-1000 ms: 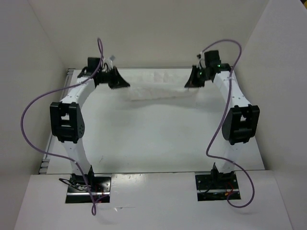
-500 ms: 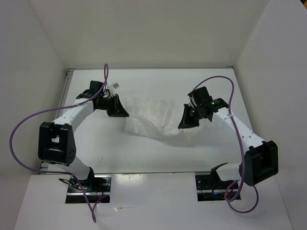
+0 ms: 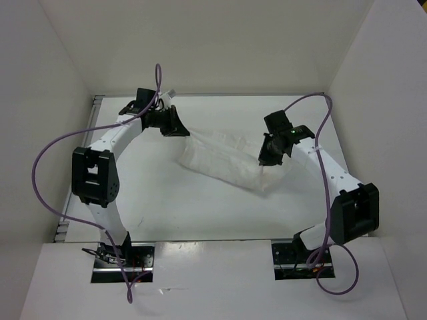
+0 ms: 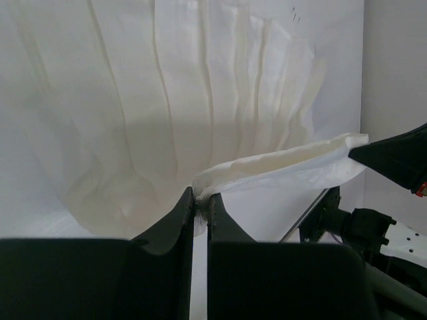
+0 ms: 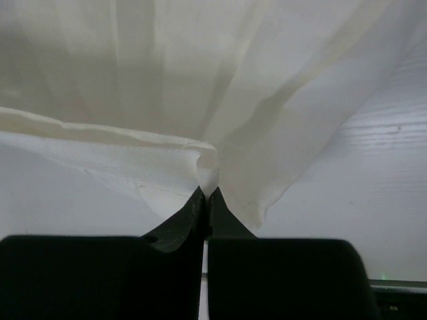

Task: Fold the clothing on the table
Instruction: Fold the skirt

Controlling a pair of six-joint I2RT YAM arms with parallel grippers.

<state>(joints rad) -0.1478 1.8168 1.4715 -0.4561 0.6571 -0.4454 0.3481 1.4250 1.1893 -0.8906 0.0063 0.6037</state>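
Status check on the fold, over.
Left gripper shut on the clothing. Right gripper shut on it too. It spans between them over the table. No obstruction seen.

Each arm is a chain of slim white links: the left arm (image 3: 119, 137) toward nine o'clock in the overhead view, the right arm (image 3: 327, 167) toward three. A bulky black rounded joint housing (image 3: 95, 175) sits mid-arm on each. Thin purple cables (image 3: 40, 157) loop loosely off both. Black square base plates (image 3: 123, 257) lie toward six o'clock. The left gripper (image 3: 182, 131) and right gripper (image 3: 264, 160) have black tapering wedge fingers (image 4: 175, 220). A small green light (image 3: 291, 133) glows on the right wrist.
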